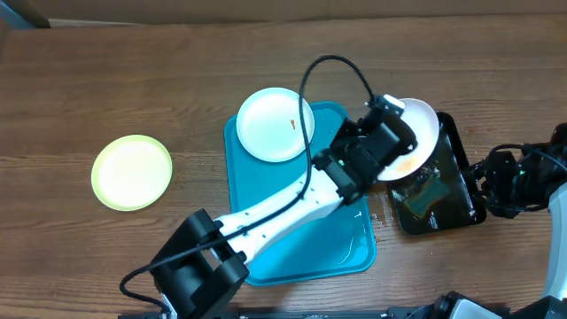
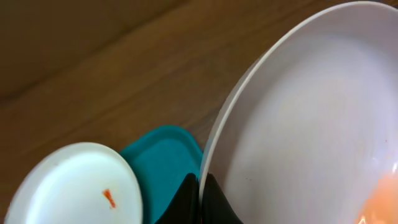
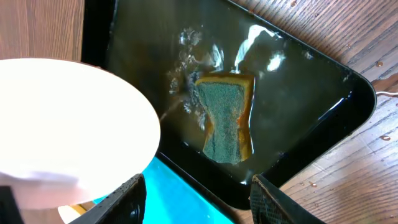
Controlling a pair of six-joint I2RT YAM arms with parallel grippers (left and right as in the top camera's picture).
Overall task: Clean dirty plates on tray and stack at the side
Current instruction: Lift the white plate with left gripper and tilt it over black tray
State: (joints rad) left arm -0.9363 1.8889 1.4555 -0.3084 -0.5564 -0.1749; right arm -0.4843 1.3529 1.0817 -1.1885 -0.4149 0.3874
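Observation:
My left gripper (image 2: 200, 193) is shut on the rim of a white plate (image 1: 418, 131) with an orange smear and holds it tilted over the black tray (image 1: 461, 190). That plate also fills the left wrist view (image 2: 311, 124) and shows in the right wrist view (image 3: 68, 124). A second white plate (image 1: 273, 124) with a small red smear lies on the blue tray (image 1: 301, 239), also seen in the left wrist view (image 2: 68, 186). A plate with a yellow-green rim (image 1: 132, 172) lies on the table at the left. My right gripper (image 3: 196, 196) is open and empty above the black tray's edge.
The black tray (image 3: 155, 56) holds dirty water and a green-and-yellow sponge (image 3: 225, 118). Water drops lie on the wooden table (image 3: 348, 168) around it. The right arm (image 1: 523, 182) is at the right edge. A black cable (image 1: 332, 66) loops over the blue tray.

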